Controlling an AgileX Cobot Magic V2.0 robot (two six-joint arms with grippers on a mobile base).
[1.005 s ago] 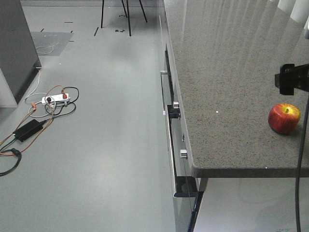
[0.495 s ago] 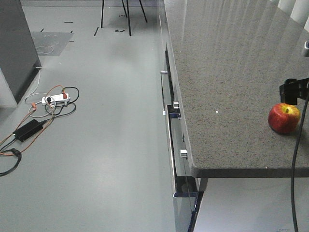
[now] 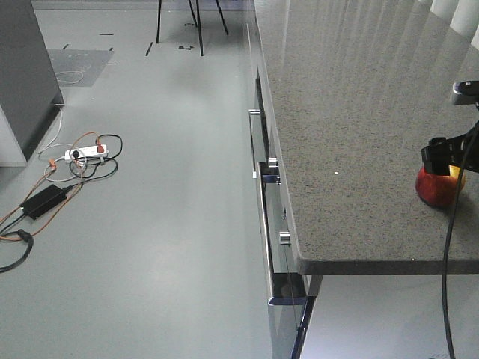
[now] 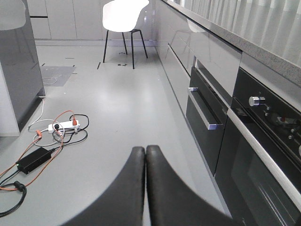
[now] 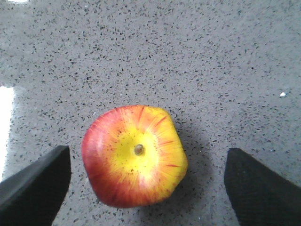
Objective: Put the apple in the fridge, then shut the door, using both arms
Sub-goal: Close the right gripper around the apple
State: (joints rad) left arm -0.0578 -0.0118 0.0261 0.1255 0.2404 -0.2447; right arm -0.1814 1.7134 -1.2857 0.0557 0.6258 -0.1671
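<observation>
Small round red apple with a yellow patch round its stem [image 5: 135,155] sits stem-up on the speckled grey stone table [image 5: 211,56], close to the table's near end edge in the front view. Right black tool [image 5: 146,162] is spread wide, one finger [image 5: 35,188] on either side of the apple, neither touching it. Left black tool [image 4: 145,162] is clenched on nothing, fingertips pressed together, above the pale grey floor [image 4: 117,103].

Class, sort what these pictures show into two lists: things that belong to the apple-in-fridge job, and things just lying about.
Belongs to the job:
apple
right gripper, open, a finger on either side of the apple
left gripper, shut

Just lying about:
power strip
black adapter
white chair
oven
</observation>
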